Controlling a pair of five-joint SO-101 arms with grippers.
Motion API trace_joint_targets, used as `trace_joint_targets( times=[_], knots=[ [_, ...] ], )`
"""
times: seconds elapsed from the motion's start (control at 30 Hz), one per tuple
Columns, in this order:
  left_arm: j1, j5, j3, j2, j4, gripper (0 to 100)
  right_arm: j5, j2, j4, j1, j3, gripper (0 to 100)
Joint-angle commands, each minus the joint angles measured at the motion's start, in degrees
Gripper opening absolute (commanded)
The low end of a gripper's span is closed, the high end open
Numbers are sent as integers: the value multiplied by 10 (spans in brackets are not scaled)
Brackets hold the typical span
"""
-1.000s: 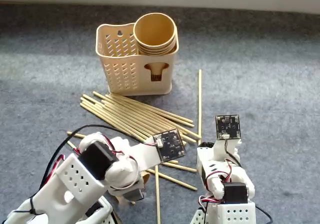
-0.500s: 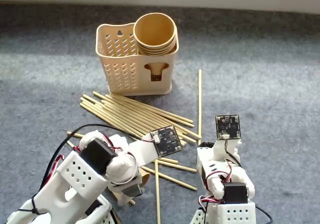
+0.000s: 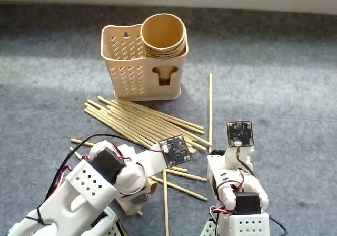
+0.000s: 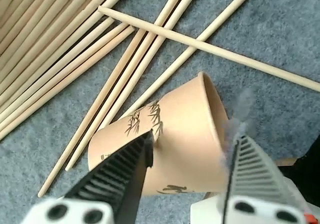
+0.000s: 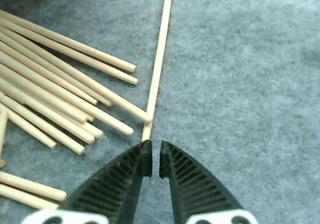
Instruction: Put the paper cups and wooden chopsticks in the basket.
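You've got a stack of paper cups [image 3: 164, 33] in the basket [image 3: 124, 62]. One loose paper cup [image 4: 175, 109] lies on the table [image 3: 274, 88] between your left gripper's [image 4: 191, 138] spread jaws. The wooden chopsticks [image 3: 147, 121] all lie outside the basket. Your right gripper [image 5: 151, 159] is nearly closed and empty.

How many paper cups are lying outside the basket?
1: a cup on its side at the left gripper, beside the chopsticks. The left arm could hide others.

Grey carpet [image 3: 274, 78]; chopsticks [image 3: 147, 123], basket [image 3: 126, 80], cup [image 4: 175, 139]
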Motion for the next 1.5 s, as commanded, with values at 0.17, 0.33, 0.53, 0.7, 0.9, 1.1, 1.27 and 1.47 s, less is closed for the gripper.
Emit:
trace_joint_targets(
  times=[0.17,0.33,0.53,0.7,0.9,1.1,1.27,1.47],
  knots=[
    [-7,-5,-13,-1,-6,123,-2,-3,-14,7,59,41],
    [-7,-5,-46,-1,-4,59,-2,-3,-14,7,59,41],
    [-7,-5,-48,-1,-4,41,-2,-3,-14,7,59,41],
    [-8,-6,-50,-1,-4,41,-2,-3,-14,7,59,41],
    [-70,-45,-58,-1,-3,39,-2,-3,-14,7,59,41],
    [-177,-69,-104,-1,-3,5,-2,-3,-14,7,59,41],
    [-238,-69,-143,-1,-3,5,-2,-3,-14,7,59,41],
    [-275,-64,-170,-1,-4,5,-2,-3,-14,7,59,41]
  ],
)
